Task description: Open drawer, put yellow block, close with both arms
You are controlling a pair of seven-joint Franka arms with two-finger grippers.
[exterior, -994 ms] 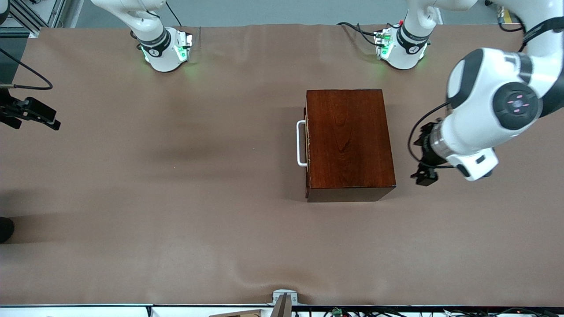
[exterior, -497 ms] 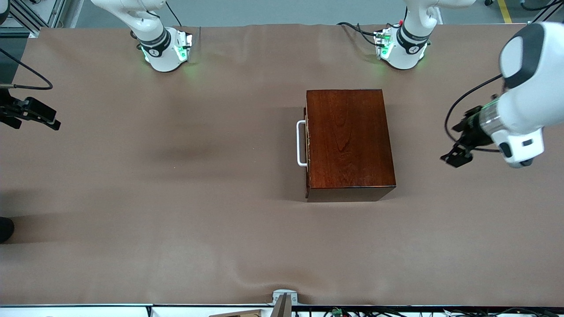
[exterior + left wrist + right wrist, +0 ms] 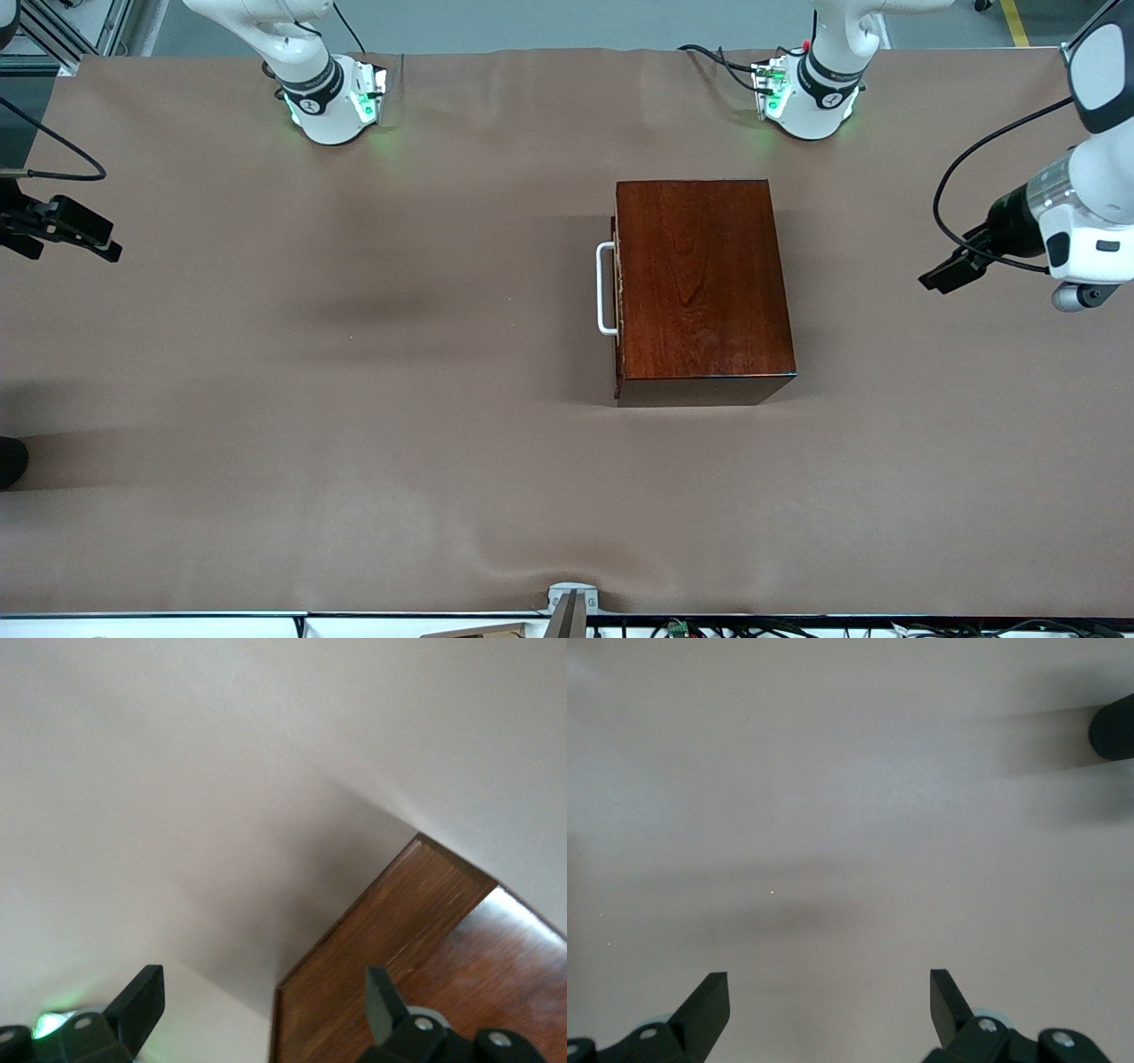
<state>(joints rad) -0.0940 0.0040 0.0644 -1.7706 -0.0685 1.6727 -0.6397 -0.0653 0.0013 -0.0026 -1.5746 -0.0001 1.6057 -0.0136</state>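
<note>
The glossy dark wooden box [image 3: 700, 283] stands mid-table, with the drawer [image 3: 617, 292] pushed in flush. Its white bar handle [image 3: 606, 289] faces the right arm's end of the table. The yellow block is out of view. My left gripper [image 3: 946, 273] hangs open over bare table between the box and the left arm's end. In the left wrist view the left gripper [image 3: 261, 1001] holds nothing, and a corner of the box [image 3: 425, 939] shows past it. My right gripper [image 3: 89, 237] waits open at the right arm's end of the table. The right gripper [image 3: 828, 1001] is over bare cloth.
A brown cloth [image 3: 354, 399] covers the table, slightly wrinkled at the edge nearest the front camera. A dark rounded object [image 3: 11, 461] sits at the table's edge near the right arm's end, and this dark object [image 3: 1114, 726] also shows in the right wrist view. The green-lit bases [image 3: 337, 102] stand along the table's edge.
The left arm has swung away from beside the box toward its own end of the table. The right arm and the box have not moved.
</note>
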